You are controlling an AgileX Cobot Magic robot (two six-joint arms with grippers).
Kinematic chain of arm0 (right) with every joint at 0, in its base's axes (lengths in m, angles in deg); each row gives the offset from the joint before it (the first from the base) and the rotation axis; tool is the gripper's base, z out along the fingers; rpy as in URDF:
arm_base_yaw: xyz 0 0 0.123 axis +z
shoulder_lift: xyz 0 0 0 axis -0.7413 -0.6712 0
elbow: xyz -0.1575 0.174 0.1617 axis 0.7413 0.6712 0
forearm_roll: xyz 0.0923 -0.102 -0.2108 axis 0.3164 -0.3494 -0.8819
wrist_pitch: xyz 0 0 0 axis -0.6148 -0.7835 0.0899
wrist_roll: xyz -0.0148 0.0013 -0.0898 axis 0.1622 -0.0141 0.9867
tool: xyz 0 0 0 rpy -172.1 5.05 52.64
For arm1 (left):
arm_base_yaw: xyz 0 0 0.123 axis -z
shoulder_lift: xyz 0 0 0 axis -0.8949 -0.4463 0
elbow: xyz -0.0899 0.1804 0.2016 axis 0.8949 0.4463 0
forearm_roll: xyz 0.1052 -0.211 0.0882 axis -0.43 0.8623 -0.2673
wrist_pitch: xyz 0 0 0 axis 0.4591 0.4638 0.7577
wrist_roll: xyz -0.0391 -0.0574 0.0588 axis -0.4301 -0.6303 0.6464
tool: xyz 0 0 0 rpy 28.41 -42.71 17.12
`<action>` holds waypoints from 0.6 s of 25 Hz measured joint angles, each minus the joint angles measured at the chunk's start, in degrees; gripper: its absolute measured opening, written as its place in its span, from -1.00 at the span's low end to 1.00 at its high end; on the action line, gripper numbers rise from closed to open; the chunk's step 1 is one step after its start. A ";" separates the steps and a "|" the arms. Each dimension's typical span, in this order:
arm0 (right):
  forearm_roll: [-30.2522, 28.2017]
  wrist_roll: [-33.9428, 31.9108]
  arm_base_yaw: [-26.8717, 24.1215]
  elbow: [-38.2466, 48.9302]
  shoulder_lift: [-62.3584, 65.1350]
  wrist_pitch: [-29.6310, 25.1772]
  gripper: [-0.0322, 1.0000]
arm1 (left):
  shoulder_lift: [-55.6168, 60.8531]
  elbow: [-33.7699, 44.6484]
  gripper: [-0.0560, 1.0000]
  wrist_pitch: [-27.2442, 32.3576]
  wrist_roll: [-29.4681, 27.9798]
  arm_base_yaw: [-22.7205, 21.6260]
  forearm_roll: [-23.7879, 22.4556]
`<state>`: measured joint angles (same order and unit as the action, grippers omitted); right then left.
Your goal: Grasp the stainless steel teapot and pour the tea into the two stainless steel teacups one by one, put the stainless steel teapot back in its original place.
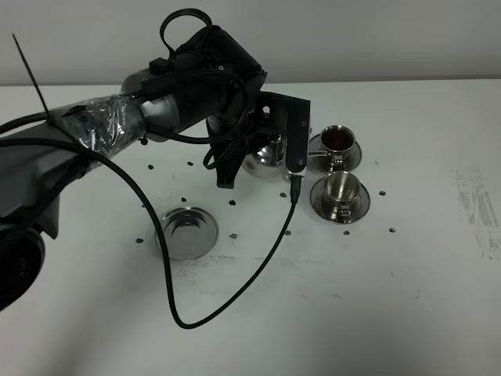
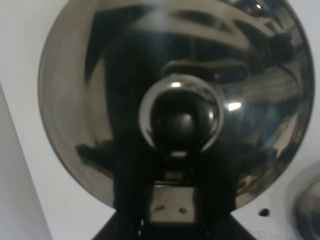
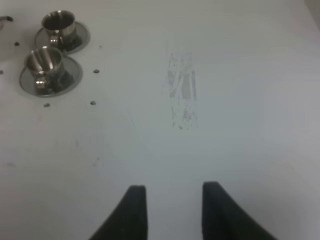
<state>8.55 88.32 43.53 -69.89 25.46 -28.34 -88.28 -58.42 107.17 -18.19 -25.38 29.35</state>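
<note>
Teapot (image 1: 266, 153): one, away from its big saucer (image 1: 188, 233) and just beside the two cups, under the left arm's wrist. Whether it hung or stood on the table (image 1: 376, 313) could not be told. In the left wrist view its domed lid filled the picture, with the single knob (image 2: 180, 117) in the middle. The left gripper (image 2: 170, 220) was clamped narrow on the pot's handle mount, a dark finger on each side.

Two cups stood to the right of the pot, each on its own small saucer. The far cup (image 1: 337, 139) held dark tea; the near cup (image 1: 340, 186) looked bright steel inside. That made three saucers in all, and the big one lay bare, well apart from the pot, towards the front left.

The right gripper (image 3: 172, 210) hung over bare table with its two fingers parted, holding nothing, well away from the cups. One scuffed patch (image 3: 182, 92) marked the table ahead of it. One black cable (image 1: 235, 294) looped across the table.
</note>
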 joint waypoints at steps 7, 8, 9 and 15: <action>0.00 0.00 0.00 0.00 0.00 0.00 -0.38 | -2.13 -2.18 -0.51 -0.29 7.34 1.45 -1.90; 0.00 0.00 0.00 0.00 0.00 0.00 -0.38 | -2.40 -2.35 -0.51 -0.49 7.57 1.76 -2.85; 0.00 0.00 0.00 0.00 0.00 0.00 -0.38 | -2.64 -2.55 -0.51 -0.58 7.71 2.04 -3.81; 0.00 0.00 0.00 0.00 0.00 0.00 -0.38 | -3.42 -2.68 -0.51 -0.69 7.72 3.58 -9.11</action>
<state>8.55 88.32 43.53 -69.89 25.46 -28.34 -91.70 -61.10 106.48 -10.47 -21.81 20.24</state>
